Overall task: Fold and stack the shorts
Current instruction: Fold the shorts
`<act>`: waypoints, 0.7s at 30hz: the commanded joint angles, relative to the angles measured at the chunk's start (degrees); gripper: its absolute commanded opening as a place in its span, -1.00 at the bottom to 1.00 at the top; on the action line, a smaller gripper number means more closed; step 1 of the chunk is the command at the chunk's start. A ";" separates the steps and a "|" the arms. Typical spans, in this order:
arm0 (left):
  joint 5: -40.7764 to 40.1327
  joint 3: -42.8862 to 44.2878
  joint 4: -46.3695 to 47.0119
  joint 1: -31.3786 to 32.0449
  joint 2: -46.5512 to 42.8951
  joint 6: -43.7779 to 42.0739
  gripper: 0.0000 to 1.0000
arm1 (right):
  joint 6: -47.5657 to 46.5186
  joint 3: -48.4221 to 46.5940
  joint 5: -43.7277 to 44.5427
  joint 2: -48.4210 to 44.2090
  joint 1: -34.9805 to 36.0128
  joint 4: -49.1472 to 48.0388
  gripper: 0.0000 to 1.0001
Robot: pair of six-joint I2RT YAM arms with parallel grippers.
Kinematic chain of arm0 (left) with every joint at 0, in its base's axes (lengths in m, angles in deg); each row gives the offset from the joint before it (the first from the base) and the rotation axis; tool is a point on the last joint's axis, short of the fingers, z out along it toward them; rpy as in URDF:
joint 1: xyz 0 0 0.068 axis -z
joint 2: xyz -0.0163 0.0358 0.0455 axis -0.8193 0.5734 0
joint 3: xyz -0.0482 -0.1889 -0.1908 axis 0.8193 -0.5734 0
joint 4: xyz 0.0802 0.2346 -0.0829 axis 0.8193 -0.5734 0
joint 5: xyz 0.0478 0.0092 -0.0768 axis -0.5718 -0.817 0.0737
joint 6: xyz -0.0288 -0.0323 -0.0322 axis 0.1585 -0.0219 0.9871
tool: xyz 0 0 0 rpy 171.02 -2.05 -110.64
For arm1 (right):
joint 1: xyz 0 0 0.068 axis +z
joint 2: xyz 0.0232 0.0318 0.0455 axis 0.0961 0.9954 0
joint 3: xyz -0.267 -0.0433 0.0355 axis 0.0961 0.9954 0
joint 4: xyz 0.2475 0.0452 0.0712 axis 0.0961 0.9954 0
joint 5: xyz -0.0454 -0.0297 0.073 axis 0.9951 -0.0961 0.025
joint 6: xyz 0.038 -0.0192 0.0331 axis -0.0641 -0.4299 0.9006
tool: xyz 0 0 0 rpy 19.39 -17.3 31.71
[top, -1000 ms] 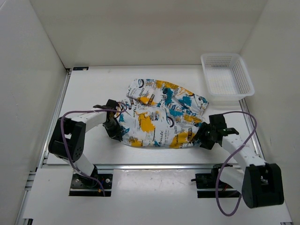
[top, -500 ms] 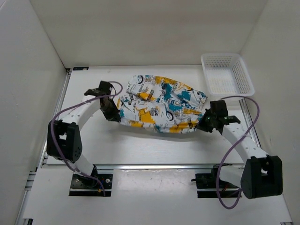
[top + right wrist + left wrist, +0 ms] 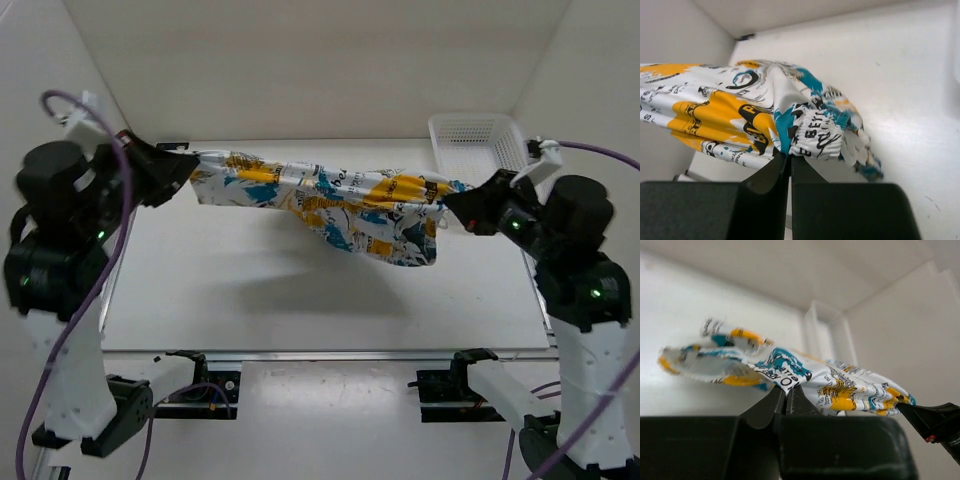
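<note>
Lifted off the table [image 3: 250, 300], the shorts [image 3: 340, 205] now hang stretched above it, left pincer [image 3: 192, 168] and right pincer [image 3: 452, 200] pinching opposite ends, ready for folding.

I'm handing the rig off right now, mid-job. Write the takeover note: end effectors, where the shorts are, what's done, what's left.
Left end effector: shut on one end of the shorts.
Right end effector: shut on the opposite end.
Shorts: hanging stretched between the two arms above the table, middle sagging, apart from the white mesh basket at the far right.
Done: shorts gripped at both ends and held up in the air.
Left: lay them flat, fold, stack. No neat fold shows yet.
</note>
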 commanded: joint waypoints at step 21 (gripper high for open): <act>-14.29 2.02 8.07 -1.79 5.18 -4.91 -0.79 | -6.54 1.78 -2.17 -2.90 -0.13 0.69 -1.00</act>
